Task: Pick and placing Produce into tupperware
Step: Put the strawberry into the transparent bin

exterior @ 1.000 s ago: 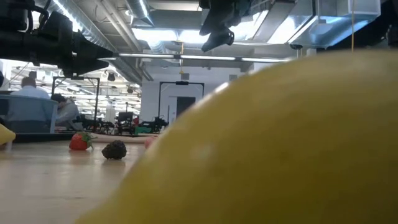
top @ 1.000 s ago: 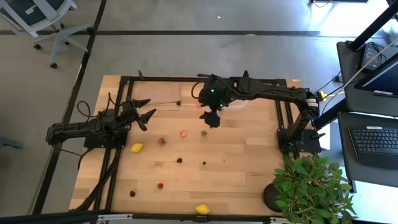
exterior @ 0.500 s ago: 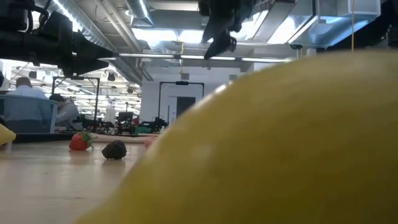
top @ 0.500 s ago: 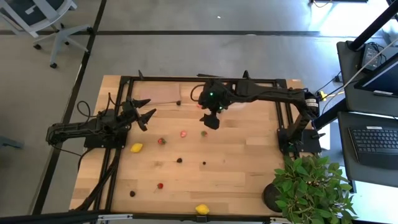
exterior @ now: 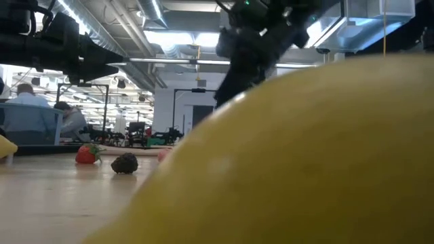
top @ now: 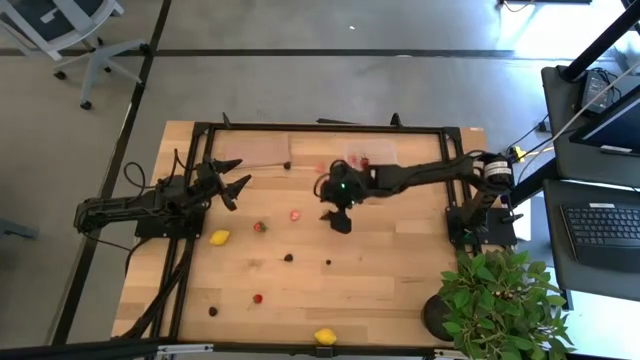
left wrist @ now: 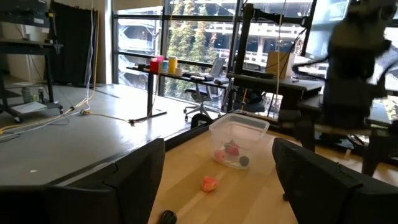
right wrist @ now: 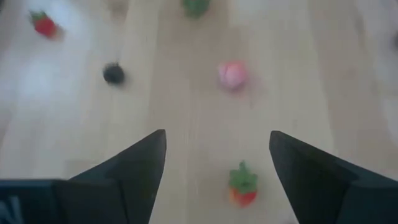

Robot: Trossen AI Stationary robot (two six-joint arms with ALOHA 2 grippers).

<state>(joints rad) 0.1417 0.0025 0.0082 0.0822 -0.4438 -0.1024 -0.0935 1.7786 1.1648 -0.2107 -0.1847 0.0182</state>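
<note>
Right end effector (top: 338,218) hovers mid-surface, fingers spread, empty, green-capped red strawberry (right wrist: 242,184) below. Clear rounded tupperware (left wrist: 239,138) near far edge, few pieces inside. Left end effector (top: 238,178) open, idle. Pale wood-plank surface (top: 400,270).

Low view: huge yellow lemon (exterior: 305,163) fills lower right of frame, cut off by edges, hides table behind. Right wrist view: blurred; pink piece (right wrist: 233,74) near top centre, kind unclear. Left wrist view: right arm (left wrist: 351,81) blurred at right edge.
</note>
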